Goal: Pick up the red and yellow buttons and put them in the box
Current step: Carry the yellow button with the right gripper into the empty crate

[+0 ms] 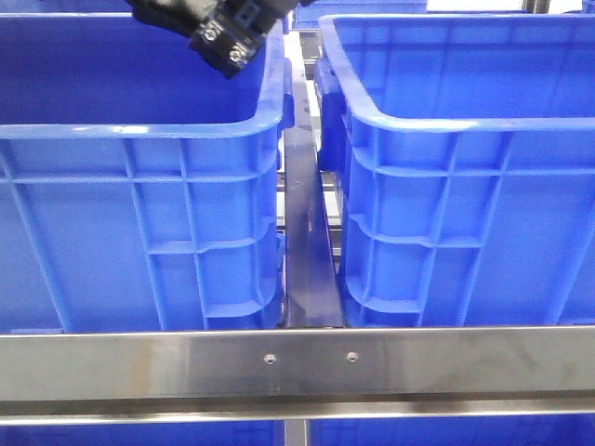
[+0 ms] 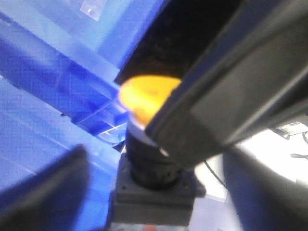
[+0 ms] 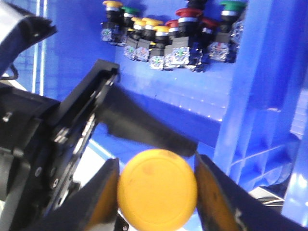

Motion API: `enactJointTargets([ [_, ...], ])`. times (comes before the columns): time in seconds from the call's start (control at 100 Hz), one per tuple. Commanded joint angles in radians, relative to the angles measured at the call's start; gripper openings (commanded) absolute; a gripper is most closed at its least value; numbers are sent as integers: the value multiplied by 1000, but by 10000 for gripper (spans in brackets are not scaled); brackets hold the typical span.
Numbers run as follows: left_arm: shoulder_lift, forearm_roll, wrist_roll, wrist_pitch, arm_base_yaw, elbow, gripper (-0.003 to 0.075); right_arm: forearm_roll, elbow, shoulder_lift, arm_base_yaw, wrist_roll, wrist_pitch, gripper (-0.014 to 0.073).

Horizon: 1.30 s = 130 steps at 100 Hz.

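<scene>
**Both hands meet at one yellow button above the blue crates**

A yellow button [image 3: 157, 188], round and smooth-capped, sits pinched between the two fingers of the right hand [image 3: 156, 192]; its domed face fills the gap between them. Beyond it, inside a bright blue box [image 3: 250, 120], lies a cluster of push buttons [image 3: 171, 36] with yellow, red and green caps on black and silver bodies, packed side by side against the box wall.

In the left wrist view, the same yellow button [image 2: 147, 98] shows its orange-yellow dome on a dark cylindrical body with a square grey base. The left hand [image 2: 159, 115] is open around it, one dark finger [image 2: 231, 86] of the right hand pressed across the cap; the view is blurred.

From the front, two large blue crates with ribbed walls stand side by side, the left crate [image 1: 139, 223] and the right crate [image 1: 465, 204], a metal rail [image 1: 302, 242] between them. A black arm part [image 1: 223, 32] hangs over the left crate's far rim.
</scene>
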Motion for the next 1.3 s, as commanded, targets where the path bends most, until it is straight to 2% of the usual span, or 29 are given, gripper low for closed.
enactJointTargets([
  [0.0,-44,-71,-4,-9,-10,-30,650,59,-37,-37,1,-12,-26,122],
  [0.23,-44,-43,-6,69,24,-67,648,70,-37,-50,-59,-12,5,122],
  [0.44,-46,-40,-10,76,92,-83,648,80,-37,-84,-212,-44,45,122],
  [0.78,-46,-40,-10,76,103,-83,638,78,-36,-76,-467,-142,23,122],
  [0.93,-46,-40,-10,78,103,-83,638,74,-36,-38,-519,-259,-30,122],
  [1.29,-46,-40,-10,78,103,-83,638,75,-37,92,-500,-647,-305,122],
])
